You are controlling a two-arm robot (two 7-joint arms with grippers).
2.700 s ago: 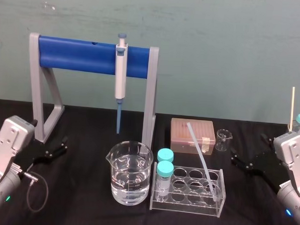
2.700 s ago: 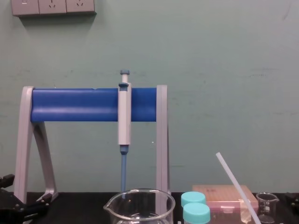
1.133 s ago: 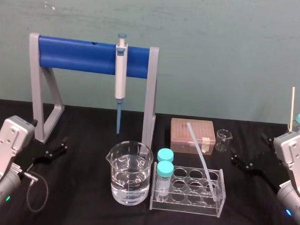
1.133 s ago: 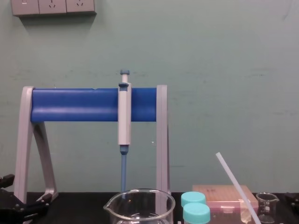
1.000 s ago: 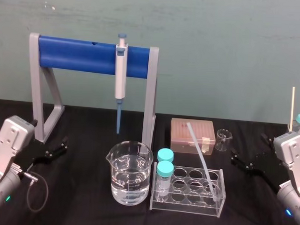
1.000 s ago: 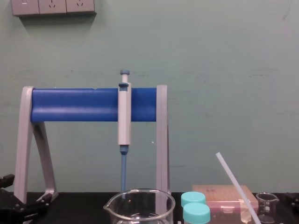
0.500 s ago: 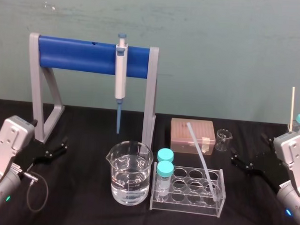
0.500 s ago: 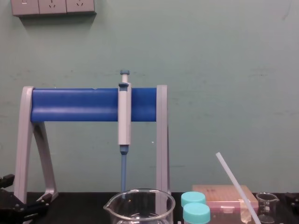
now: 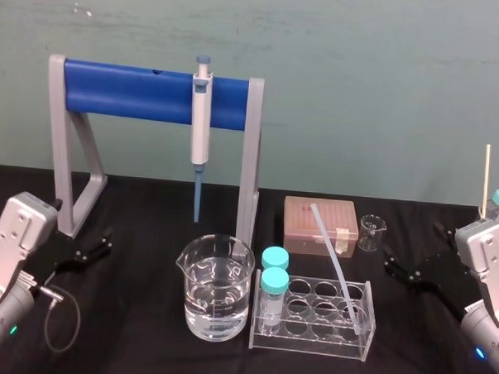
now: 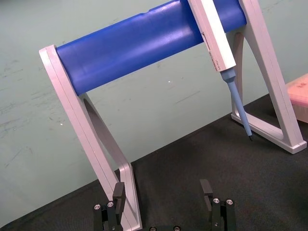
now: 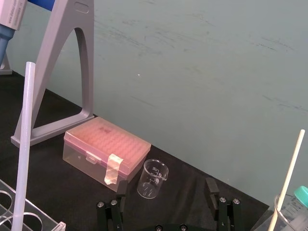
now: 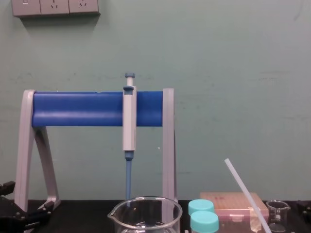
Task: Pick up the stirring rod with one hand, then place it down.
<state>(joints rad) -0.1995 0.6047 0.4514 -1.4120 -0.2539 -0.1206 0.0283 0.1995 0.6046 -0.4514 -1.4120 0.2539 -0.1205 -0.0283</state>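
One black surface carries a blue-barred pipette stand with a pipette hanging from it. In front of the stand are a large beaker of water and, just to its right, a clear tube rack. The stirring rod stands tilted in the rack, lower end in a right-hand hole, upper end leaning back-left toward the pink tip box. The left claw sits low near the stand's left foot and the right claw near the small beaker, both spread wide, empty and well apart from the rod.
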